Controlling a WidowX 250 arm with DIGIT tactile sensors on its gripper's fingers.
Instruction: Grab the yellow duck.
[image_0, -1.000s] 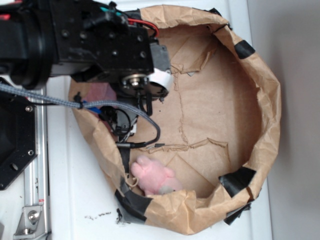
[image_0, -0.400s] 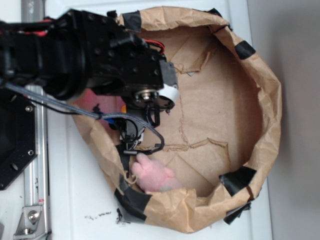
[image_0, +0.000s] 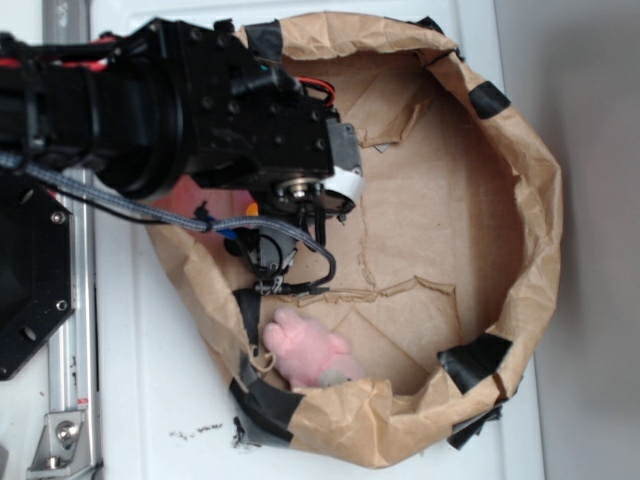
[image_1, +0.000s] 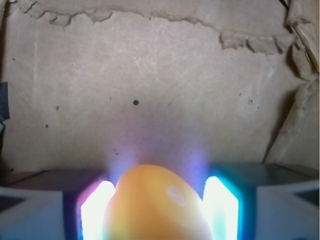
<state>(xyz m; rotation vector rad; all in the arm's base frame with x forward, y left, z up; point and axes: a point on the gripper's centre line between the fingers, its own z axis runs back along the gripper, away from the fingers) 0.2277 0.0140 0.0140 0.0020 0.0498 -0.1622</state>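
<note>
Between the two glowing fingertips (image_1: 95, 212) of the black robot gripper (image_1: 159, 210), the glossy rounded yellow duck (image_1: 157, 205) is sitting, its long axis running away from the wrist over the brown paper floor (image_1: 160, 90); whether the pads are pinching it cannot be told.

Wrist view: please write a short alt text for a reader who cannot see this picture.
A glossy yellow duck fills the bottom centre, sitting between the two brightly glowing fingers of the gripper, which appear closed against its sides. Behind it lies creased brown paper with a torn edge along the top and the right.
</note>
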